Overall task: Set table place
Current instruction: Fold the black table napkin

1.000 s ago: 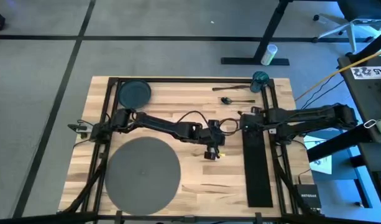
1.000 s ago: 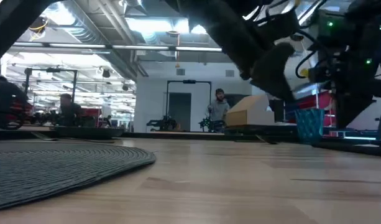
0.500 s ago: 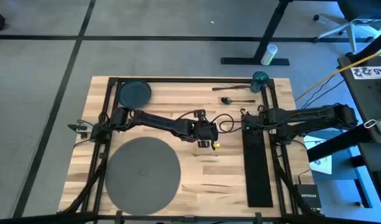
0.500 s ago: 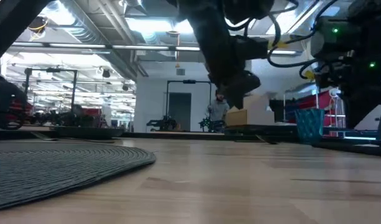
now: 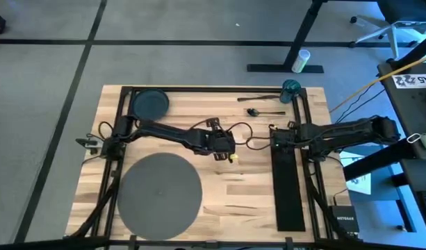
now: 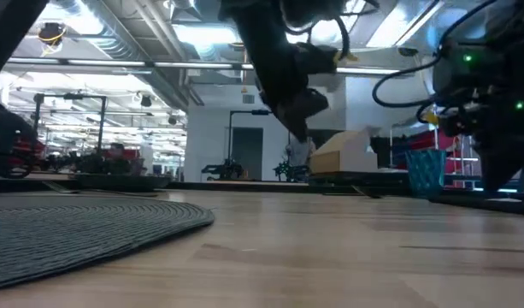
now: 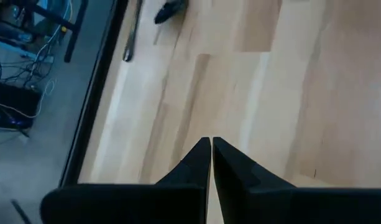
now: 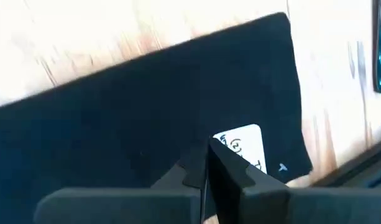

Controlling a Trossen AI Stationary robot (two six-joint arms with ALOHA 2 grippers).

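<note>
The place, a large round dark-grey placemat (image 5: 159,192), lies flat on the near left of the wooden table (image 5: 226,194); its woven edge (image 6: 91,227) shows in the low view. My left gripper (image 5: 224,151) (image 7: 211,144) is shut on nothing, above bare wood mid-table, right of the placemat's far side. My right gripper (image 5: 274,135) (image 8: 208,149) is shut over the far end of a black napkin (image 5: 289,182), beside its white label (image 8: 245,144). My right gripper's shut fingers stand over the napkin's far end (image 8: 178,137), next to the white label. Whether they touch the cloth I cannot tell; the fingers themselves hide the spot. The napkin lies flat on the table.
A dark round plate (image 5: 150,104) sits at the far left corner. A spoon (image 5: 258,111) and another utensil (image 5: 258,98) lie at the far right by a teal cup (image 5: 290,89). Bare wood lies between placemat and napkin.
My left gripper has swung from near the napkin toward the table's left and far edges, staying above the wood with its fingers shut. My right gripper has kept its place over the napkin's far end.
</note>
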